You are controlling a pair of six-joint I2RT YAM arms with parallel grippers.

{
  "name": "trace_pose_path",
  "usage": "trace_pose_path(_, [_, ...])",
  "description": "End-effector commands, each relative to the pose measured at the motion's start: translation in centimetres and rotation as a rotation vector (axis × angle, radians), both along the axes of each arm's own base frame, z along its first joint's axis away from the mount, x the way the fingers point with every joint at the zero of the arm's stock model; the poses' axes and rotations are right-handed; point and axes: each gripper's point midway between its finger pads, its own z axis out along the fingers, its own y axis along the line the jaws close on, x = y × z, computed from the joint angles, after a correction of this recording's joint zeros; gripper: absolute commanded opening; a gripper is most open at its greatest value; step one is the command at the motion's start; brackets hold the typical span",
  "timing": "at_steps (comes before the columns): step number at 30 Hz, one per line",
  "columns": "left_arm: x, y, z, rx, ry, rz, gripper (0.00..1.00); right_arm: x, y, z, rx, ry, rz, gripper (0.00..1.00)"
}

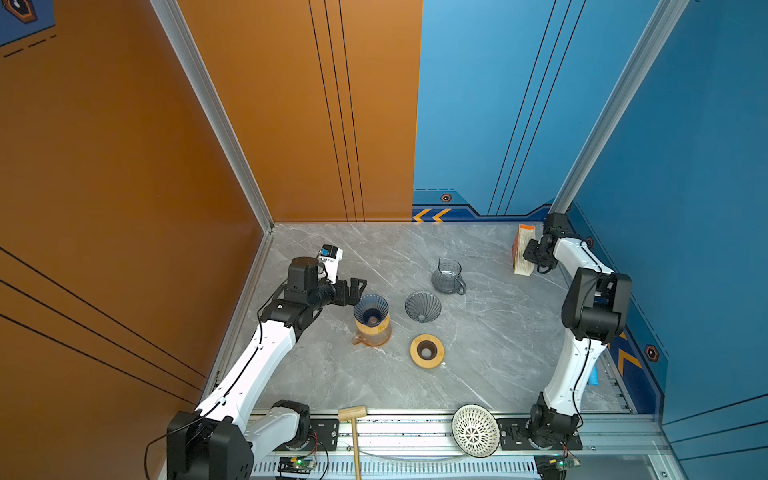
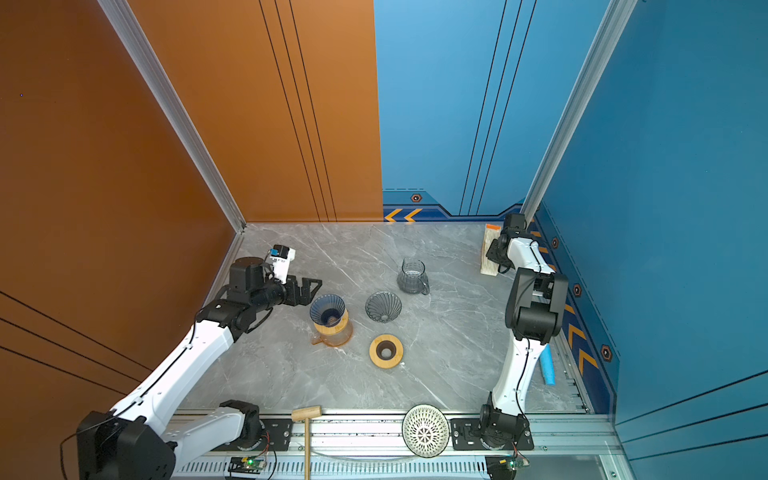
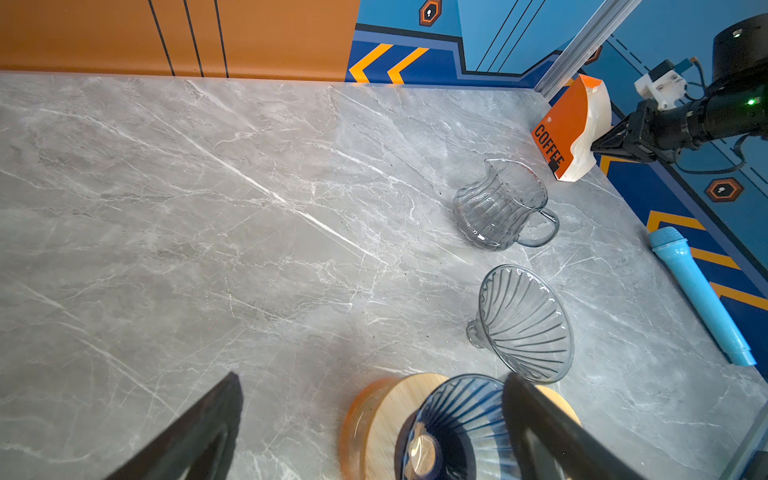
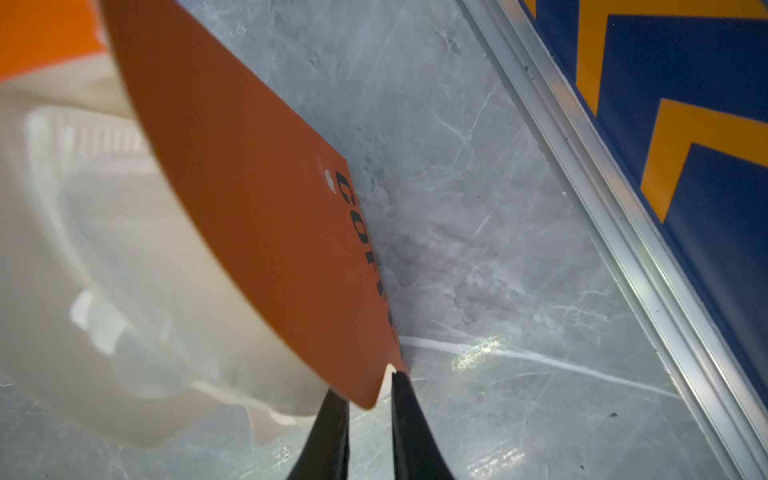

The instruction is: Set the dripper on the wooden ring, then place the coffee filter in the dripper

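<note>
Where the grey marble table (image 1: 498, 332) meets orange wall (image 1: 124, 166) left and blue wall (image 1: 685, 166) right: left gripper (image 1: 360, 291), jaws wide, beside blue dripper (image 1: 371, 309) on one amber carafe (image 1: 376, 338). Grey dripper (image 1: 423, 306) makes two. One wooden ring (image 1: 417, 351), one pitcher (image 1: 445, 276). One filter pack (image 1: 523, 249) in far right corner. Right gripper (image 4: 365, 386) narrow-jawed at its orange corner, hold unclear.

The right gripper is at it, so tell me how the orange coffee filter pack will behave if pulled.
The filter pack stands on a narrow edge, so a sideways tug would probably tip it. Its orange cover looks thin and curved, so it likely flexes. The white filters look like wrapped paper: probably light, perhaps slippery.
</note>
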Motion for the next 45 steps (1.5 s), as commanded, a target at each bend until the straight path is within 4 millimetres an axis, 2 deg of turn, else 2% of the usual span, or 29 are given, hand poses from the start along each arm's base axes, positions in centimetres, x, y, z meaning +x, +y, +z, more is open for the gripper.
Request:
trace_pose_path(1, [0.1, 0.3, -0.5, 0.000, 0.015, 0.019, 0.98, 0.8, -0.9, 0.8, -0.023, -0.023, 0.000, 0.18])
trace_pose_path(17, [0.4, 0.2, -0.7, -0.001, 0.026, 0.022, 0.98, 1.3, -1.2, -0.2, -0.038, -0.004, 0.001, 0.16])
trace_pose_path(26, [0.3, 0.3, -0.9, -0.003, 0.030, 0.025, 0.98, 1.4, -1.3, 0.0, -0.044, -0.003, 0.003, 0.09])
trace_pose_path(34, [0.4, 0.2, -1.0, -0.003, 0.035, 0.024, 0.98, 0.7, -0.7, 0.3, -0.074, 0.024, 0.029, 0.00])
trace_pose_path(45, [0.5, 0.0, -1.4, -0.007, 0.042, 0.015, 0.98, -0.7, 0.0, 1.1, -0.148, 0.075, 0.084, 0.00])
